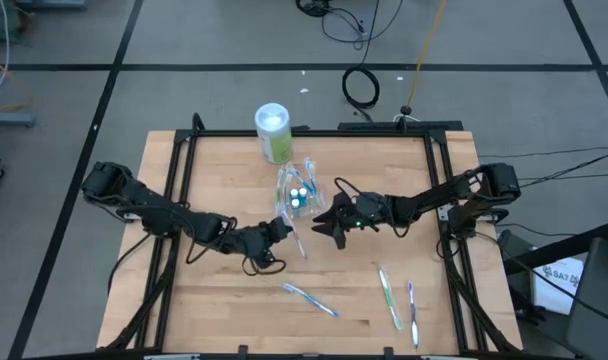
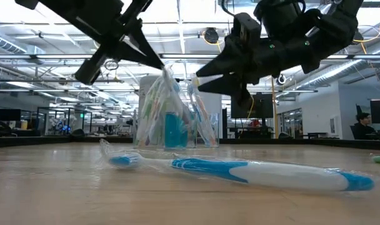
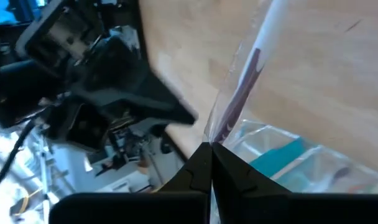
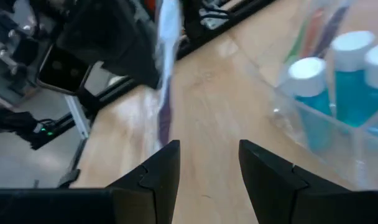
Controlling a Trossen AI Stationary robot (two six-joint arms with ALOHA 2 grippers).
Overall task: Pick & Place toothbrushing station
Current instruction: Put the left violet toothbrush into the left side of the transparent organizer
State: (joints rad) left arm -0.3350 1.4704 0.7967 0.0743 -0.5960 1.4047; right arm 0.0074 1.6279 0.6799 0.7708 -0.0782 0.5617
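Note:
A small clear container [image 1: 298,193] stands on the table's middle. It holds teal white-capped tubes [image 4: 313,93] and several wrapped toothbrushes [image 2: 154,109]. My left gripper [image 1: 283,228] is just near of the container and is shut on a wrapped purple-handled toothbrush [image 3: 242,93], which also shows in the high view [image 1: 300,245]. My right gripper [image 1: 330,224] is open and empty to the container's right, its fingers pointing toward the left gripper. A blue toothbrush [image 1: 310,298], a green one [image 1: 388,294] and a purple one [image 1: 413,312] lie flat on the table toward its near edge. My left gripper pinches the wrapped toothbrush partway along between its two shut fingertips. The brush sticks out on both sides of the fingers, across their line, over the wood. Whether its far end touches the table, I cannot tell.
A tall green-and-white canister [image 1: 273,132] stands at the table's far edge, behind the container. The black frame rails [image 1: 440,190] run along the table's sides. The two grippers are close together beside the container. Bare wood lies at the near left [image 1: 204,310].

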